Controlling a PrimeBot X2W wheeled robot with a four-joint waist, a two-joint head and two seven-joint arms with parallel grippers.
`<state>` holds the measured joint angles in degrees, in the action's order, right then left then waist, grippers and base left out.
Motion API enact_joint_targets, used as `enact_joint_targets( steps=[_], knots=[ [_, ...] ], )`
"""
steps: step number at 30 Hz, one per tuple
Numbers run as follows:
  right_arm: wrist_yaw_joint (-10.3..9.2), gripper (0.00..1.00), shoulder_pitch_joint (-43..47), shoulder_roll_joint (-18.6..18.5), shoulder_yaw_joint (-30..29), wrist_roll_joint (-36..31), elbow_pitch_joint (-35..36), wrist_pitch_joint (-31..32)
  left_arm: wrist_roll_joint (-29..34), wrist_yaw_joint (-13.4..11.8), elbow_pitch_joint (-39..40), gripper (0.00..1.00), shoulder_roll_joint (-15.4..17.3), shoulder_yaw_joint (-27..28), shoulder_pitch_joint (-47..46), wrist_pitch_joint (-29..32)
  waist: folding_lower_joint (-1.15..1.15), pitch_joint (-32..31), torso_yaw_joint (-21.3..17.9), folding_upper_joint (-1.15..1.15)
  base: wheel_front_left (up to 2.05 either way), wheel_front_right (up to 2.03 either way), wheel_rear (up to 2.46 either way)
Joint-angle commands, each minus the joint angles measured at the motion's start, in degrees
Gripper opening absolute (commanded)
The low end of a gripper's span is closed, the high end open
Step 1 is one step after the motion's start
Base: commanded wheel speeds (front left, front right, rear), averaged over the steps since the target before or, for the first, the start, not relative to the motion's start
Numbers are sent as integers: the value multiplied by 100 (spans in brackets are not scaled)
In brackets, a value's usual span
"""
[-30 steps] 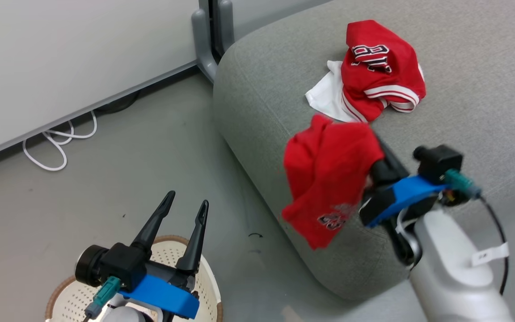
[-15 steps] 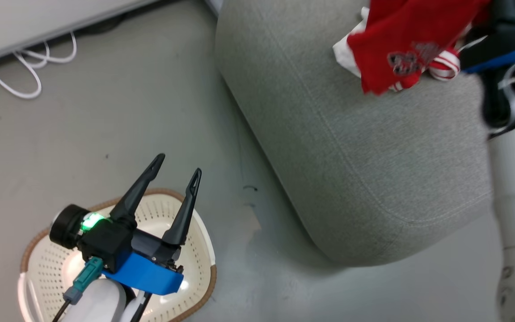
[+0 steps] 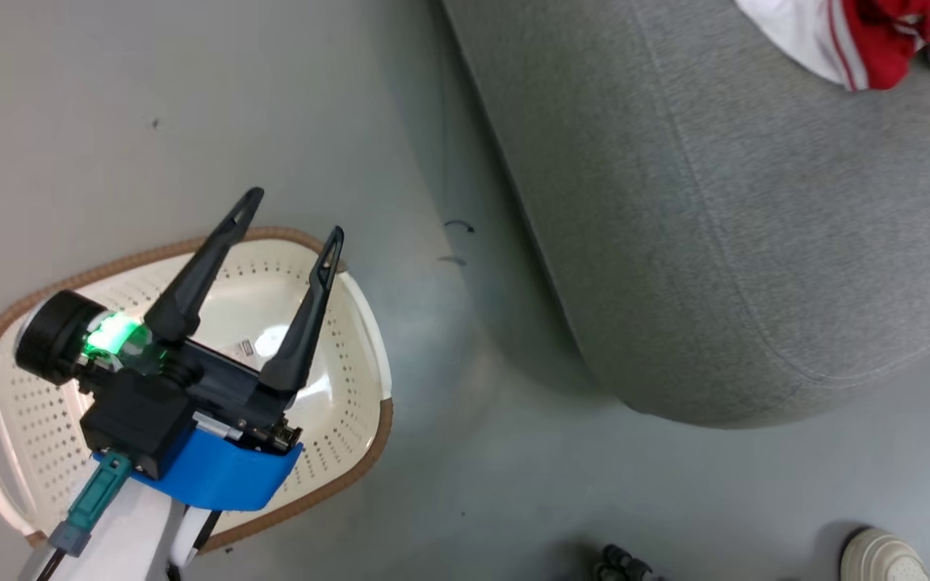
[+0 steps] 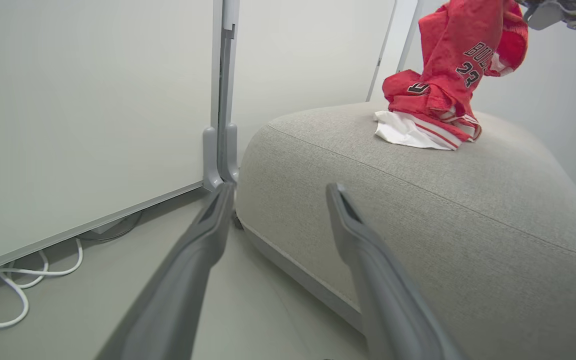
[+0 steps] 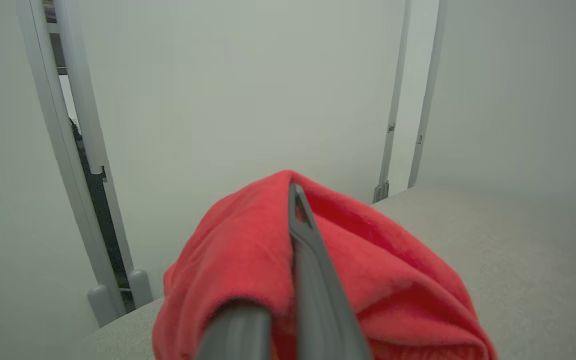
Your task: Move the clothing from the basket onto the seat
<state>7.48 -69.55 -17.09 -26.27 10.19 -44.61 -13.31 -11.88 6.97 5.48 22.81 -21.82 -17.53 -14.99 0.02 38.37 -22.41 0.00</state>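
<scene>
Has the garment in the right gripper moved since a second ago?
Yes: the held garment went from the seat's front edge, short of the red pile, to over that pile.

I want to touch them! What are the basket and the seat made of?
The basket looks like hard cream plastic: glossy shine, punched holes, plus a brown woven-look rim. The seat seems to be grey woven cloth over padding: matte, fine weave, a stitched seam, rounded edges.
</scene>
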Motion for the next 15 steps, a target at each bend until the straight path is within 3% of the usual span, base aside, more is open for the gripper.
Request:
enact_joint_targets(
  steps=[1,7,8,9,10,15],
  knots=[
    [3,0,-23,84,-31,-67,-104,-53,59,-43,74,100,15,24,-83,-27,-2,261,110,0,0,0,0],
    [3,0,266,255,-392,-446,-787,-128,191,-35,231,100,26,-34,-31,-27,-2,433,200,0,0,0,0],
    [3,41,289,291,-417,-533,-927,-124,195,-34,242,100,15,-28,-18,-28,-2,435,212,0,0,0,0],
    [3,96,309,316,-426,-639,-1064,-105,197,-35,252,100,4,-20,0,-28,-2,436,223,0,0,0,0],
    [3,100,305,325,-444,-702,-1192,-58,197,-34,259,100,-3,-11,18,-27,-2,432,231,0,0,0,0],
    [3,100,241,326,-565,-865,-1512,-109,124,-23,195,100,-86,13,14,-27,-2,319,296,0,0,0,0]
  ],
)
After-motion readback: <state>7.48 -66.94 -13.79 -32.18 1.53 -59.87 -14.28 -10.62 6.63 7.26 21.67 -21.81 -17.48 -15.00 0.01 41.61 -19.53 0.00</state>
